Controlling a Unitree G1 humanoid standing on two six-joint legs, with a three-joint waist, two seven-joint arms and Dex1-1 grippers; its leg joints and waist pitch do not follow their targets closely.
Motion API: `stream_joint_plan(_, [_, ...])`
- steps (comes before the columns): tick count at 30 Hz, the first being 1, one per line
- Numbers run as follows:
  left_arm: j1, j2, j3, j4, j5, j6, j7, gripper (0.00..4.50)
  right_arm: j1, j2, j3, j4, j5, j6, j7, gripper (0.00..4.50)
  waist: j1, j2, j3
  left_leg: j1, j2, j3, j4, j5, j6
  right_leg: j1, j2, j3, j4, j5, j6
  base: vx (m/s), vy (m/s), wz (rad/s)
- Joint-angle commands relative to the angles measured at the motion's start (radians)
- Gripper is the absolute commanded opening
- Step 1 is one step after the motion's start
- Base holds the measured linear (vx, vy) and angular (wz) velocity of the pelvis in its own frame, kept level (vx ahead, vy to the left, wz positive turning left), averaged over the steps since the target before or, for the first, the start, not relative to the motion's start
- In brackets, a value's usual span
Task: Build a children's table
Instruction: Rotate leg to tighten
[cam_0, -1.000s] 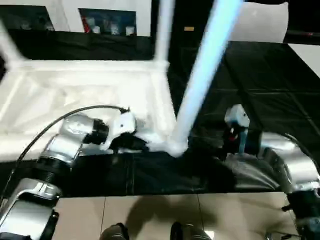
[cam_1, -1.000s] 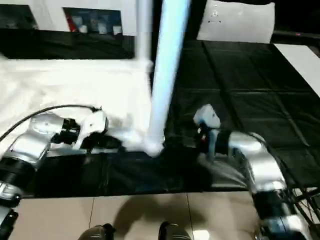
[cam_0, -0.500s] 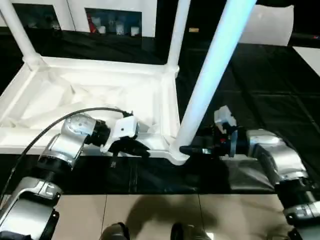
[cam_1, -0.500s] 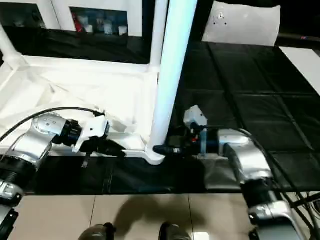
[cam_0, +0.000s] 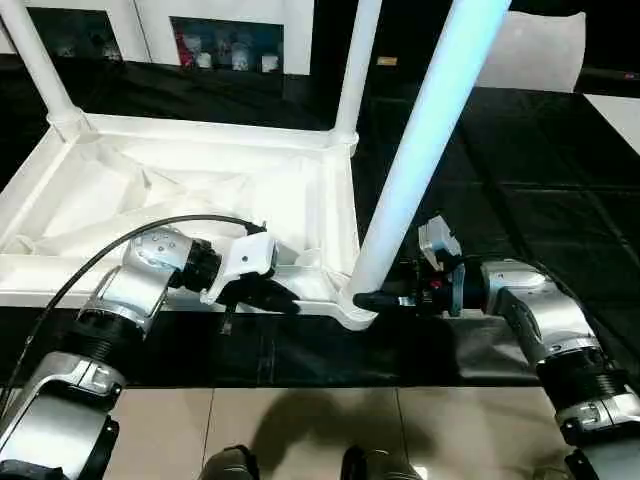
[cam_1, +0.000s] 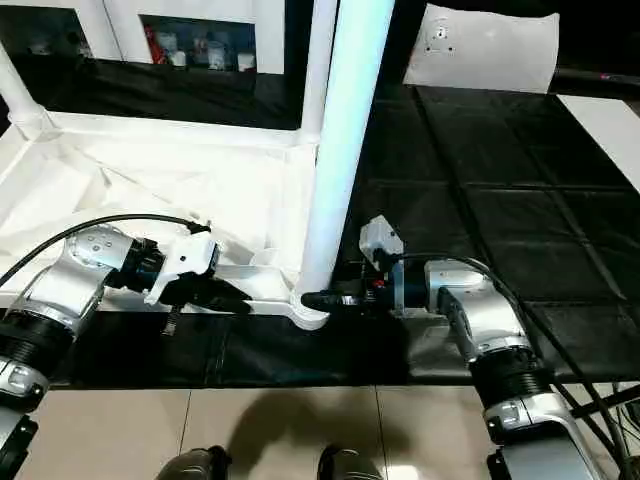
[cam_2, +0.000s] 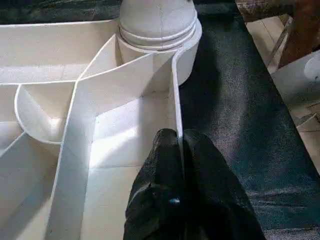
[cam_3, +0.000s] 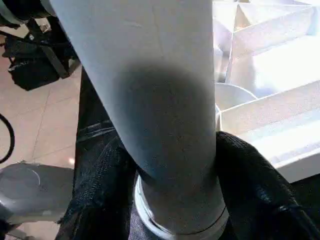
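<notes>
Upturned white tabletop (cam_0: 180, 190) bears apparently three upright legs (cam_0: 425, 150).

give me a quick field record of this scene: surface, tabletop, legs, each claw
surface: black quilted mat
tabletop: white plastic square tabletop, ribbed underside up
legs: three long white tapered legs upright in corner sockets; the nearest leg stands at the near right corner
left claw: shut on the tabletop's near rim wall
right claw: fingers either side of the nearest leg's base
other: white pillow-like block at the far right

light: bright overhead | glare: white tabletop (cam_0: 200, 190) washed out | shadows: soft | focus: sharp
</notes>
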Motion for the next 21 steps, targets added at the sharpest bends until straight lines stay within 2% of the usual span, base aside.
stream_joint_plan(1, [0.005, -0.031, -0.051, 0.025, 0.034, -0.005, 0.017, 0.00, -0.003, 0.015, 0.011, -0.009, 0.009, -0.002, 0.001, 2.06, -0.001, -0.004, -0.069, 0.020, 0.066, -0.010, -0.059, -0.181, 0.085, 0.051, -0.061, 0.048, -0.054, -0.267, -0.240, 0.000, 0.000, 0.00])
stream_joint_plan(4, [-0.002, -0.047, -0.043, 0.032, 0.049, 0.026, 0.079, 0.00, 0.021, 0.032, 0.006, -0.036, 0.009, 0.010, -0.039, 2.04, 0.000, -0.002, -0.065, 0.026, 0.067, -0.012, -0.062, -0.222, 0.071, 0.045, -0.064, 0.049, -0.063, -0.328, -0.228, 0.000, 0.000, 0.00])
stream_joint_plan(5, [-0.009, -0.082, -0.022, 0.036, 0.050, 0.075, 0.164, 0.00, 0.048, 0.073, 0.007, -0.069, -0.017, 0.028, -0.148, 2.03, -0.002, 0.001, -0.065, 0.028, 0.069, -0.014, -0.065, -0.251, 0.051, 0.044, -0.064, 0.051, -0.068, -0.377, -0.212, 0.000, 0.000, 0.00])
stream_joint_plan(7, [-0.011, -0.099, -0.011, 0.035, 0.048, 0.100, 0.199, 0.00, 0.061, 0.094, 0.008, -0.081, -0.034, 0.026, -0.198, 2.01, -0.006, -0.001, -0.062, 0.027, 0.069, -0.016, -0.068, -0.279, 0.033, 0.041, -0.066, 0.050, -0.073, -0.415, -0.201, 0.000, 0.000, 0.00])
stream_joint_plan(8, [-0.013, -0.121, 0.002, 0.034, 0.041, 0.121, 0.238, 0.00, 0.073, 0.119, 0.008, -0.092, -0.048, 0.038, -0.256, 2.01, -0.011, -0.002, -0.057, 0.024, 0.067, -0.019, -0.073, -0.313, 0.010, 0.043, -0.065, 0.047, -0.076, -0.483, -0.176, 0.000, 0.000, 0.00])
stream_joint_plan(9, [-0.016, -0.153, 0.017, 0.029, 0.035, 0.150, 0.290, 0.00, 0.087, 0.162, 0.006, -0.101, -0.067, 0.071, -0.346, 2.00, -0.014, -0.002, -0.058, 0.028, 0.064, -0.023, -0.073, -0.345, -0.005, 0.041, -0.069, 0.046, -0.084, -0.556, -0.150, 0.000, 0.000, 0.00])
stream_joint_plan(12, [-0.015, -0.199, 0.028, 0.014, 0.038, 0.189, 0.363, 0.00, 0.109, 0.242, 0.000, -0.124, -0.086, 0.103, -0.477, 1.98, -0.021, 0.001, -0.054, 0.036, 0.064, -0.033, -0.076, -0.422, -0.026, 0.033, -0.072, 0.040, -0.103, -0.678, -0.098, 0.000, 0.000, 0.00])
stream_joint_plan(13, [-0.015, -0.203, 0.029, 0.013, 0.039, 0.192, 0.371, 0.00, 0.110, 0.249, -0.001, -0.127, -0.087, 0.107, -0.488, 1.98, -0.025, -0.001, -0.053, 0.035, 0.064, -0.033, -0.077, -0.431, -0.030, 0.032, -0.071, 0.041, -0.104, -0.680, -0.092, 0.000, 0.000, 0.00])
stream_joint_plan(14, [-0.015, -0.242, 0.042, 0.004, 0.048, 0.222, 0.451, 0.00, 0.119, 0.321, -0.008, -0.140, -0.104, 0.115, -0.605, 1.98, -0.029, 0.000, -0.052, 0.038, 0.063, -0.036, -0.078, -0.454, -0.035, 0.030, -0.071, 0.039, -0.109, -0.699, -0.083, 0.000, 0.000, 0.00])
stream_joint_plan(15, [-0.016, -0.256, 0.046, 0.000, 0.052, 0.234, 0.480, 0.00, 0.121, 0.348, -0.012, -0.142, -0.113, 0.113, -0.650, 1.98, -0.038, 0.003, -0.051, 0.044, 0.063, -0.035, -0.077, -0.474, -0.042, 0.020, -0.071, 0.041, -0.112, -0.704, -0.084, 0.000, 0.000, 0.00])
stream_joint_plan(17, [-0.015, -0.288, 0.060, -0.016, 0.057, 0.273, 0.542, 0.00, 0.120, 0.410, -0.027, -0.141, -0.132, 0.132, -0.764, 1.97, -0.045, 0.002, -0.051, 0.044, 0.059, -0.041, -0.077, -0.492, -0.040, 0.024, -0.073, 0.032, -0.119, -0.740, -0.068, 0.000, 0.000, 0.00])
stream_joint_plan(19, [-0.018, -0.320, 0.079, -0.030, 0.061, 0.311, 0.609, 0.00, 0.115, 0.465, -0.045, -0.132, -0.150, 0.148, -0.874, 1.97, -0.053, 0.007, -0.051, 0.041, 0.060, -0.044, -0.081, -0.505, -0.039, 0.028, -0.072, 0.028, -0.122, -0.729, -0.062, 0.000, 0.000, 0.00])
stream_joint_plan(20, [-0.019, -0.329, 0.086, -0.033, 0.061, 0.323, 0.628, 0.00, 0.113, 0.483, -0.056, -0.129, -0.148, 0.156, -0.905, 1.97, -0.057, 0.012, -0.050, 0.049, 0.060, -0.043, -0.081, -0.533, -0.044, 0.017, -0.069, 0.029, -0.126, -0.726, -0.064, 0.000, 0.000, 0.00])
stream_joint_plan(21, [-0.022, -0.341, 0.093, -0.038, 0.062, 0.334, 0.655, 0.00, 0.106, 0.502, -0.067, -0.120, -0.157, 0.159, -0.951, 1.97, -0.060, 0.010, -0.050, 0.055, 0.058, -0.044, -0.080, -0.554, -0.044, 0.016, -0.068, 0.026, -0.130, -0.726, -0.060, 0.000, 0.000, 0.00])
